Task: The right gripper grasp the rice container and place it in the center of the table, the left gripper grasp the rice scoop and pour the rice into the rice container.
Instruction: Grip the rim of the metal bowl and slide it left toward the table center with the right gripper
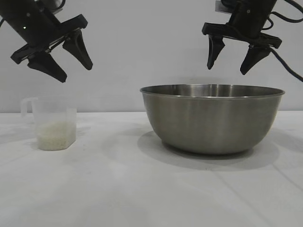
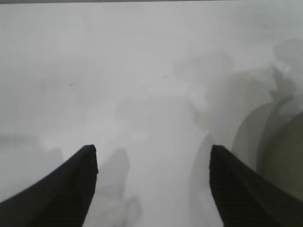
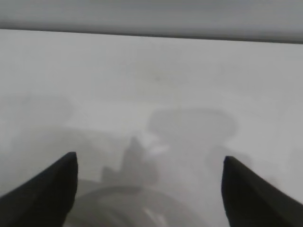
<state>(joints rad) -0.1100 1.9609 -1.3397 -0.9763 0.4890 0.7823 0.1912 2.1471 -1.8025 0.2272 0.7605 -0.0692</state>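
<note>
- Exterior view gives you the count: one rice container (image 1: pixel 212 119), one rice scoop (image 1: pixel 53 123), one small heap of rice (image 1: pixel 56 135), two grippers, all over a single white table (image 1: pixel 142 189).
- Take the rice container as your landmark; it stands upright on the table, its rolled rim level and unobstructed; the rice scoop stands upright on the table well apart from it, on the side of the left arm, handle turned away from the container; the rice fills only the bottom part of the scoop.
- Your right gripper (image 1: pixel 235 62) hangs in the air directly above the container's rim, a little toward the container's far-from-scoop half; its fingertips (image 1: pixel 214 63) point down and stop short of the rim; nothing touches.
- Its jaws are spread wide; they hold nothing; in the right wrist view you see the two dark fingers (image 3: pixel 52 189) far apart with the curved edge of the container (image 3: pixel 123 198) low between them.
- Your left gripper (image 1: pixel 75 72) hangs above the rice scoop, tilted down toward the container's side; clear air separates it from the scoop's rim.
- Its jaws are moderately wide and empty; the left wrist view shows bare table (image 2: pixel 142 94) between the fingers (image 2: pixel 71 189), with the container's wall (image 2: pixel 284 156) just beside one finger at the edge of the view.
</note>
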